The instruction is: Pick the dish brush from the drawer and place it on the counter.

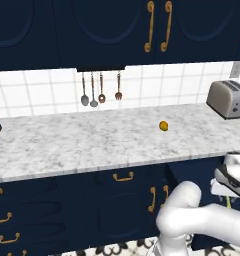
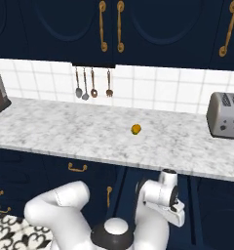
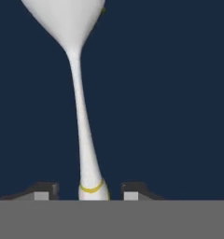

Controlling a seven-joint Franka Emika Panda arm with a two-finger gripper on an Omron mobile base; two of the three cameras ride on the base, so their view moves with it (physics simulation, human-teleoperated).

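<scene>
Toaster [image 1: 228, 98], orange ball [image 1: 163, 125], hanging utensils [image 1: 100, 90].

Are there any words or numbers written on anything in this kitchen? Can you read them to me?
There are none to read. The toaster has small dark knobs on its front, but no letters or numbers show. The dish brush, the counter, the cabinet doors and the hanging utensils are all plain, with no labels or signs.

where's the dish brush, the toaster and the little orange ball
dish brush [image 3: 81, 116], hand view, middle of its slim handle
toaster [image 2: 224, 115], right base view, its front face
orange ball [image 1: 163, 125], left base view, its centre, on the counter [image 1: 67, 142], bare marble
</scene>
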